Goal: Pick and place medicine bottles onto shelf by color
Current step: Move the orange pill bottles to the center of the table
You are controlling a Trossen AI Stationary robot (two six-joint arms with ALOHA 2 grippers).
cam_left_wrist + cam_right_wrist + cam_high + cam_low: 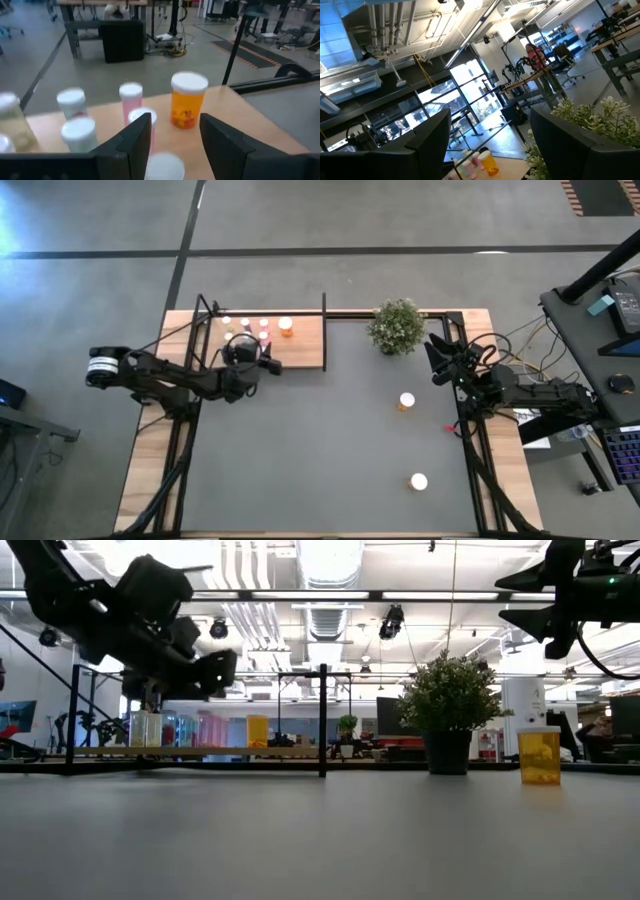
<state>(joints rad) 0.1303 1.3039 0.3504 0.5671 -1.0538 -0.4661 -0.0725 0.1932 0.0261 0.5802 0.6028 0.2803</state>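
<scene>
The shelf [300, 345] is a light-wood board with black posts at the table's far left. Several small white-capped bottles stand on it: an orange one [187, 102], pink ones [131, 100] and pale ones [72, 102]. My left gripper [175, 122] hovers open just above the shelf's near part, over a white cap [165, 167] that shows low between its fingers, apart from them. Two more bottles stand on the dark tabletop, one orange [406, 401] and one nearer the front [418, 481]. My right gripper [490, 115] waits open, raised at the table's right edge.
A bushy potted plant [397, 326] stands at the far middle-right, just past the shelf's end post [324, 330]. The wide dark tabletop [320, 460] between the shelf and the loose bottles is free room. Wooden strips line the table's left and right sides.
</scene>
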